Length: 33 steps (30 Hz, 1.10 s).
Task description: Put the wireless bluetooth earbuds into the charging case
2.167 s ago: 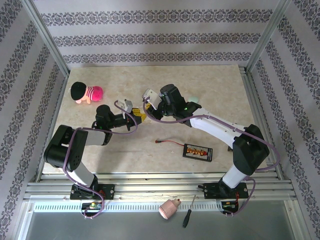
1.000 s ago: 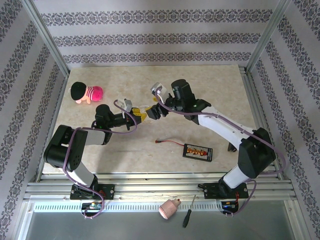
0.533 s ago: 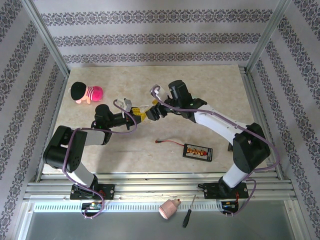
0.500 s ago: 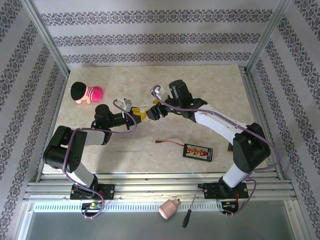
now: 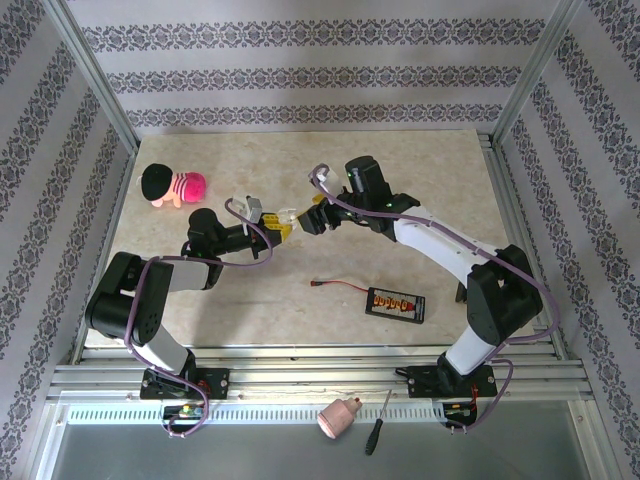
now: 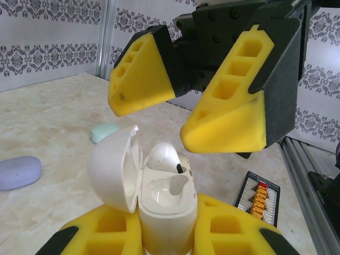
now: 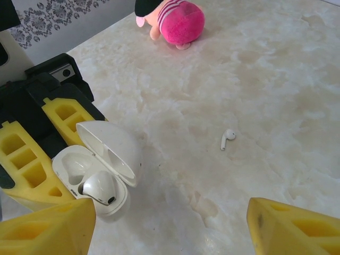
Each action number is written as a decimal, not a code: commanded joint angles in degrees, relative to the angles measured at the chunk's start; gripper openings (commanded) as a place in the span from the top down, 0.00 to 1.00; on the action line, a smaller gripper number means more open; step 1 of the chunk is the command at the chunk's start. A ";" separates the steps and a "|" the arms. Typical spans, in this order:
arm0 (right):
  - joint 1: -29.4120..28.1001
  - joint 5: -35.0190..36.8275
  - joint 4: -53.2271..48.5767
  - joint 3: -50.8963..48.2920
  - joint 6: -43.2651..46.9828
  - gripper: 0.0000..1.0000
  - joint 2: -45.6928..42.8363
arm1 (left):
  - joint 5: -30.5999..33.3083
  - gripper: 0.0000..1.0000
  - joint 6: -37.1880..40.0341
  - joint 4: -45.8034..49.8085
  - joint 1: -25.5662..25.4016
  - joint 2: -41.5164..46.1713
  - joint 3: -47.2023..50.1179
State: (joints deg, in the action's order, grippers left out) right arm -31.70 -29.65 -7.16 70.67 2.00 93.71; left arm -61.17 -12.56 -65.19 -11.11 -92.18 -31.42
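Marble-patterned beige stone forms the bench, walled in by striped damask wallpaper and aluminium posts. At the centre of the top view the two hands meet. The left hand is clamped on a white charging case, held upright with its lid swung open to the left of the left wrist frame. The right hand hangs just above the case with its yellow fingers spread wide, gripping nothing.

Two white earbuds can be counted: a seated earbud in one well of the case, beside an empty well, and a loose earbud lying on the bench at centre right of the right wrist frame. There is one case, the white one; a lavender soap-like bar lies at the left edge and a pale green one behind it. One pink plush toy sits at upper left, one black pack at lower centre
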 commanded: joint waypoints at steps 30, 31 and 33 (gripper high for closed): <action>-9.05 27.43 -13.41 36.38 -9.07 0.54 39.16 | 28.77 0.89 6.42 27.08 17.96 14.89 2.58; -9.08 27.83 -14.55 38.53 -9.17 0.55 40.65 | 30.21 0.89 6.62 28.89 18.29 15.07 2.38; -9.32 28.80 -17.39 42.58 -9.31 0.56 43.46 | 31.79 0.89 7.59 30.82 18.57 15.37 2.16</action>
State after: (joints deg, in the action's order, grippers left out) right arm -40.64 -4.36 -19.51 108.73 -7.33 134.26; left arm -33.54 -4.62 -38.61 6.52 -77.58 -28.99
